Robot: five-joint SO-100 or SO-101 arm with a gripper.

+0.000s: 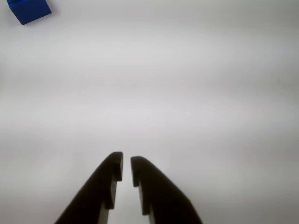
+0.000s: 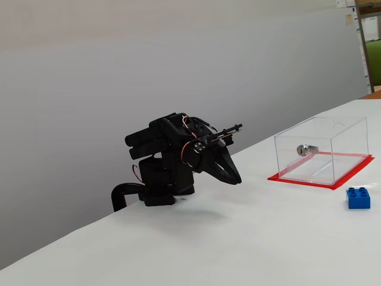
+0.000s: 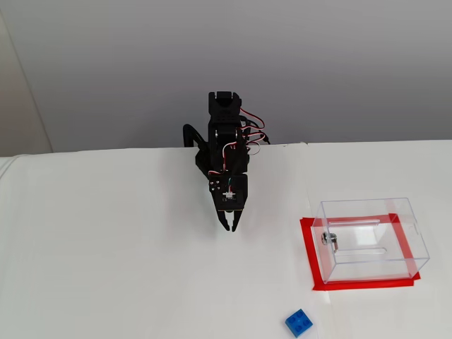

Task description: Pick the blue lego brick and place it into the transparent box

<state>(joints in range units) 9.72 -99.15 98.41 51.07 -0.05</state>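
Note:
The blue lego brick (image 1: 29, 10) lies on the white table, cut off by the top left corner of the wrist view. In both fixed views the brick (image 2: 358, 198) (image 3: 299, 323) rests just in front of the transparent box (image 2: 342, 156) (image 3: 367, 263), which has a red base rim and a silver knob (image 2: 305, 149) on one wall. My gripper (image 1: 126, 161) (image 2: 237, 180) (image 3: 230, 227) hangs low over the table near the arm's base, far from both. Its black fingers are shut with only a narrow slit between the tips, and nothing is in them.
The arm's base (image 3: 224, 141) sits at the table's back edge against a grey wall. White tabletop (image 3: 120, 268) stretches between the gripper and the brick. Shelving (image 2: 370, 42) shows at the far right of a fixed view.

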